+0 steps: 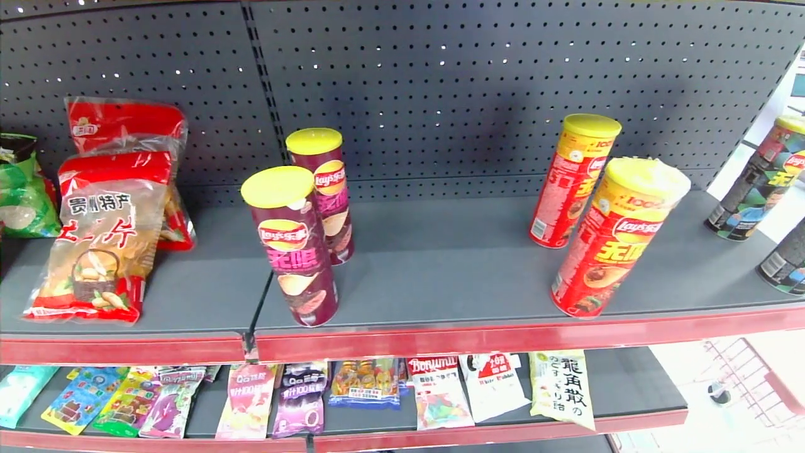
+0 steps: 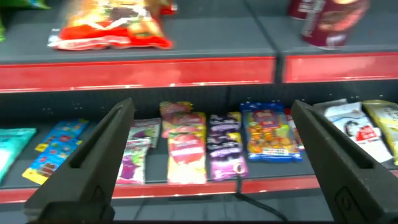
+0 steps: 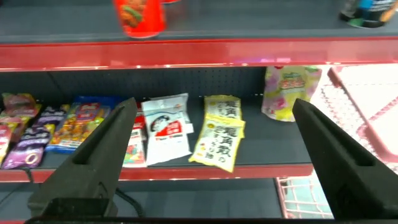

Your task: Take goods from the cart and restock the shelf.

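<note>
Well beyond left fingers (image 2: 93,162), lower shelf (image 2: 273,182)

shelf board (image 1: 440,251) matt grey metal | its red front strip (image 1: 503,336) glossy | chip cans (image 1: 292,251) shiny, yellow plastic lids (image 1: 277,186) | snack bags (image 1: 100,245) glossy film | my left fingers (image 2: 93,162) matt black
</note>
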### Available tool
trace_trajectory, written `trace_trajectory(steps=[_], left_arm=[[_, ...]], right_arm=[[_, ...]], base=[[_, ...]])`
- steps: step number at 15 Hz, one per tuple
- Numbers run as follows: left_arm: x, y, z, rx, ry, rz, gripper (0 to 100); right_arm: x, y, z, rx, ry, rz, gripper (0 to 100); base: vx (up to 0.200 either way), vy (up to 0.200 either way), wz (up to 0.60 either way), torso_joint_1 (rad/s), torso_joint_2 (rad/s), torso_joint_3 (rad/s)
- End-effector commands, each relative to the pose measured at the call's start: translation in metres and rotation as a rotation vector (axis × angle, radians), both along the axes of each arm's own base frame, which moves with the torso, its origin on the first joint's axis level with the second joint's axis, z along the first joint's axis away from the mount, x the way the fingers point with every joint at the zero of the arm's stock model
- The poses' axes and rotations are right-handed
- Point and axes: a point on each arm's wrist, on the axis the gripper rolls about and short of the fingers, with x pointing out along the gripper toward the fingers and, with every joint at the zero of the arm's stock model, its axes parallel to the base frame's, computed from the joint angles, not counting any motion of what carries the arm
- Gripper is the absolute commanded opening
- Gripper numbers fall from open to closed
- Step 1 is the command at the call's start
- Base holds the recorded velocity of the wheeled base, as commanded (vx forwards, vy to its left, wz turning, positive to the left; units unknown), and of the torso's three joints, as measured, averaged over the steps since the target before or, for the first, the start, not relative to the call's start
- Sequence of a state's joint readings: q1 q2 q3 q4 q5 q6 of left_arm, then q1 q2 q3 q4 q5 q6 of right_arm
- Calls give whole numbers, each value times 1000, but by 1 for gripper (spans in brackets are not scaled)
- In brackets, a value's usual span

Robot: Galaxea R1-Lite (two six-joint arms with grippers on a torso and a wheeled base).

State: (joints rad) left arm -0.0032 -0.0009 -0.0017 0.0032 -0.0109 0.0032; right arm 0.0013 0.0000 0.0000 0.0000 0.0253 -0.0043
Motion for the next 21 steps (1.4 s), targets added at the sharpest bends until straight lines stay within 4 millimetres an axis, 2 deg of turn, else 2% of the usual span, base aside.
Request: trace_trajectory(steps=[1, 15, 21], left_arm=[[0, 0, 0, 0, 1, 0, 100], [0, 0, 0, 0, 1, 0, 100], [0, 0, 0, -2, 1, 0, 100]], right_arm=[[0, 0, 0, 0, 0, 1, 100], [0, 0, 0, 1, 0, 1, 100], [0, 0, 0, -2, 1, -4, 100]], base=[[0, -200, 0, -2, 2, 2], [0, -200, 0, 1, 0, 2], [0, 0, 0, 0, 0, 0]])
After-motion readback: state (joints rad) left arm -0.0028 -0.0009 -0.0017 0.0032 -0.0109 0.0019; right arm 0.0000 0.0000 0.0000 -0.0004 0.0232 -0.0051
